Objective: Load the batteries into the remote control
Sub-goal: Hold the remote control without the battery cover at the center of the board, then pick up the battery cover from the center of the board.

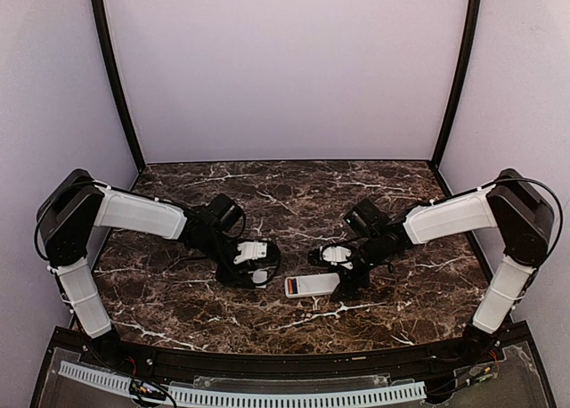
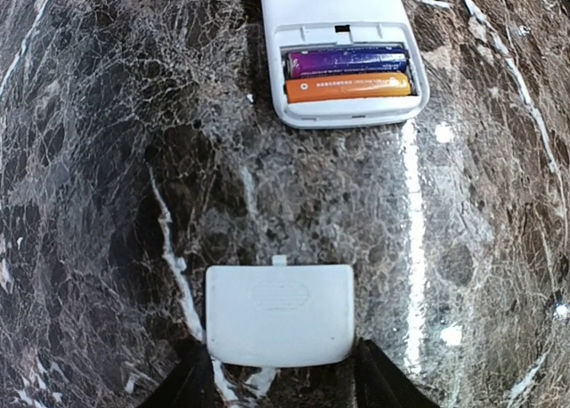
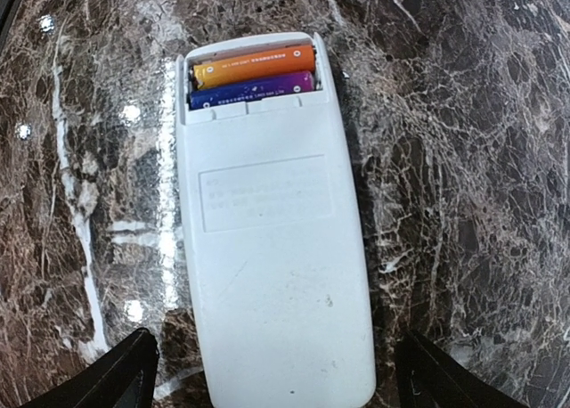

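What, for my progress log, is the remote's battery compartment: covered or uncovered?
Uncovered. Both batteries sit in the remote control, its bay open; the cover plate lies apart on the table.

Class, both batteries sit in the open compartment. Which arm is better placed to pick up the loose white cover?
Left, likely. The small white plastic cover plate lies between the fingertips of the open left gripper; the right gripper straddles the slim white remote control.
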